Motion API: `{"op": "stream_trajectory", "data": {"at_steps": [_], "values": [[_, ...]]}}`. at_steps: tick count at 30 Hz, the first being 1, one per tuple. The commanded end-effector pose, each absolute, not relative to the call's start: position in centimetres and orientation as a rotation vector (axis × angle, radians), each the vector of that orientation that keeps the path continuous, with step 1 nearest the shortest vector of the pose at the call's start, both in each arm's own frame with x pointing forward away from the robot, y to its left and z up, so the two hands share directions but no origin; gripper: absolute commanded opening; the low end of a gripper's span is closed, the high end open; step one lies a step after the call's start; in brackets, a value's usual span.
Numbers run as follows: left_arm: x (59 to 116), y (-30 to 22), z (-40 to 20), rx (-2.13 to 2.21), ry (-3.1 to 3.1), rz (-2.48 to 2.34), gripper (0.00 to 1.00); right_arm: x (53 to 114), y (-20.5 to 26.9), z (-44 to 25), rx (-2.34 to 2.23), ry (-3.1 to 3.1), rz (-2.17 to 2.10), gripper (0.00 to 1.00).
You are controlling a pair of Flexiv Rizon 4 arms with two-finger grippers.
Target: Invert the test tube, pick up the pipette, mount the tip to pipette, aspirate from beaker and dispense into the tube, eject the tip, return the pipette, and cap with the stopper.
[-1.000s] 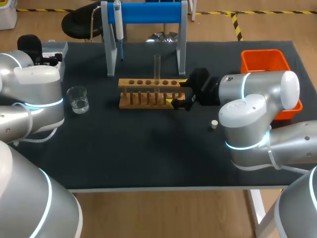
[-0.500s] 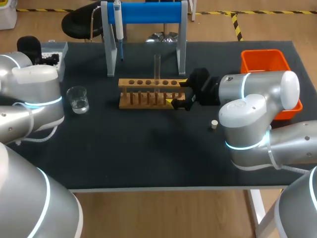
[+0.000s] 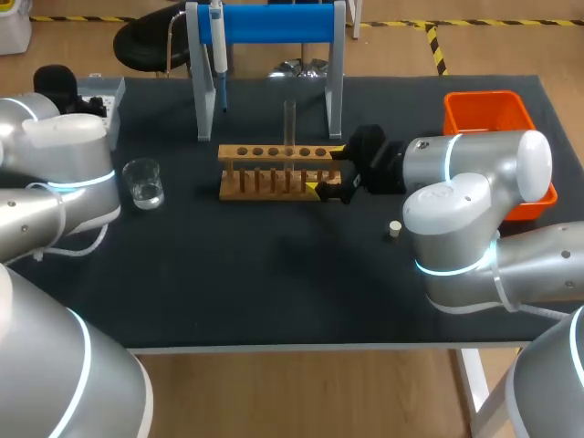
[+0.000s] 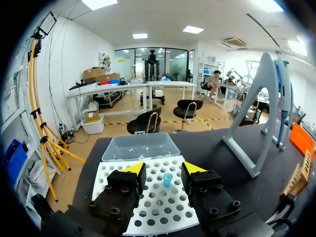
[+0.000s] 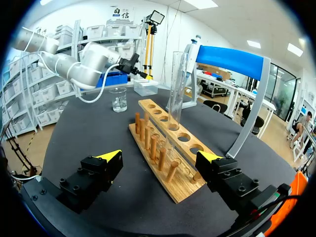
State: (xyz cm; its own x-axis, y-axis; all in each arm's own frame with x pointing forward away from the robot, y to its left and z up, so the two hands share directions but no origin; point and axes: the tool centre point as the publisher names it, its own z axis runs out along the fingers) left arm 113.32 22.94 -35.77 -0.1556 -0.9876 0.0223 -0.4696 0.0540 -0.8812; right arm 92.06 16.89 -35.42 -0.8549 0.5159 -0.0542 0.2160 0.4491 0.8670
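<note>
In the left wrist view my left gripper (image 4: 164, 170) hangs over the white tip rack (image 4: 158, 202). Its fingers stand apart on either side of a single blue tip (image 4: 168, 179) and do not touch it. The pipette (image 3: 217, 41) hangs on the blue stand (image 3: 274, 23). A clear test tube (image 3: 289, 123) stands upright in the wooden rack (image 3: 274, 171). My right gripper (image 3: 333, 173) is open at the rack's right end, nothing held. The beaker (image 3: 143, 182) holds some water. The small white stopper (image 3: 394, 228) lies in front of my right arm.
An orange bin (image 3: 488, 114) sits at the back right, partly behind my right arm. A clear plastic box (image 4: 139, 146) lies just beyond the tip rack. The stand's grey leg (image 4: 252, 123) rises beside my left gripper.
My left arm has shifted slightly at the table's back left corner. The right arm, test tube and rack have not moved.
</note>
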Motion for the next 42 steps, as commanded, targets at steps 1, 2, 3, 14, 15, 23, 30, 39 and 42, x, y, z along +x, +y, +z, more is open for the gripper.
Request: {"op": "stream_trajectory", "data": {"at_steps": [1, 2, 3, 14, 15, 23, 30, 39, 42], "values": [[113.85, 23.0, -36.07, -1.469, 1.701, -1.04, 0.43, 92.04, 16.85, -35.39, 0.627, 2.395, 1.365, 1.0], [113.86, 23.0, -36.08, -1.469, 1.702, -1.04, 0.43, 92.04, 16.85, -35.39, 0.627, 2.395, 1.365, 1.0], [113.88, 23.01, -36.1, -1.468, 1.703, -1.039, 0.42, 92.04, 16.85, -35.39, 0.627, 2.395, 1.365, 1.0], [114.07, 23.19, -36.2, -1.461, 1.713, -1.029, 0.4, 92.04, 16.85, -35.39, 0.627, 2.395, 1.365, 1.0], [114.08, 23.2, -36.21, -1.461, 1.714, -1.028, 0.39, 92.04, 16.85, -35.39, 0.627, 2.395, 1.365, 1.0], [114.15, 23.3, -36.38, -1.447, 1.733, -1.025, 0.38, 92.04, 16.85, -35.39, 0.627, 2.395, 1.365, 1.0], [114.2, 23.27, -36.45, -1.436, 1.744, -1.021, 0.38, 92.04, 16.85, -35.39, 0.627, 2.395, 1.365, 1.0], [114.26, 23.15, -36.55, -1.429, 1.756, -1.015, 0.38, 92.04, 16.85, -35.39, 0.627, 2.395, 1.365, 1.0], [114.28, 23.14, -36.56, -1.427, 1.76, -1.014, 0.38, 92.04, 16.85, -35.39, 0.627, 2.395, 1.365, 1.0]]}}
